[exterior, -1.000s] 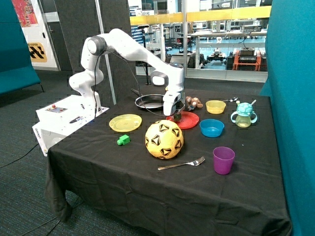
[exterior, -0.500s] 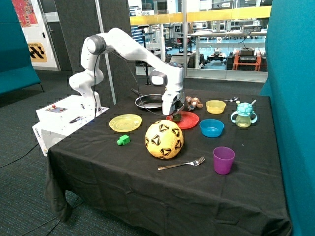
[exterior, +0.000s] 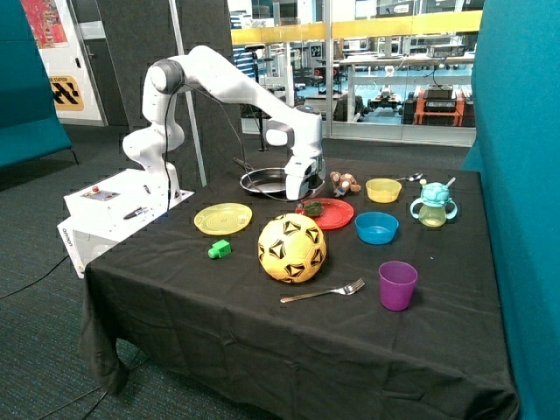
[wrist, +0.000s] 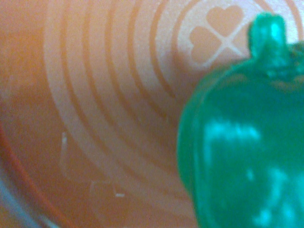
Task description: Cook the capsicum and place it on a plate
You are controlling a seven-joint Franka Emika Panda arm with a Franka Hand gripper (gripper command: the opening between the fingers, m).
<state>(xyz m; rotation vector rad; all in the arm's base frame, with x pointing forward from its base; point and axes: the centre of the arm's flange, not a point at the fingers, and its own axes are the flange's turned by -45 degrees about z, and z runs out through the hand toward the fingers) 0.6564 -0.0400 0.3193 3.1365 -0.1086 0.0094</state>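
The dark green capsicum [exterior: 311,208] lies on the near-left part of the red plate [exterior: 338,215], behind the ball. My gripper [exterior: 302,194] hangs just above and slightly behind the capsicum, apart from it, open and empty. In the wrist view the capsicum [wrist: 242,142] lies close up with its stem showing, on the plate's ringed surface [wrist: 95,95]. The black frying pan [exterior: 267,181] stands behind the gripper.
A yellow and black ball [exterior: 291,248] sits in front of the red plate. A yellow plate [exterior: 222,218], a bright green blocky toy [exterior: 219,249], a blue bowl [exterior: 376,227], a yellow bowl [exterior: 383,189], a purple cup [exterior: 397,285], a fork [exterior: 324,291] and a sippy cup [exterior: 433,206] stand around.
The gripper has moved only slightly. The capsicum stays on the red plate, now uncovered.
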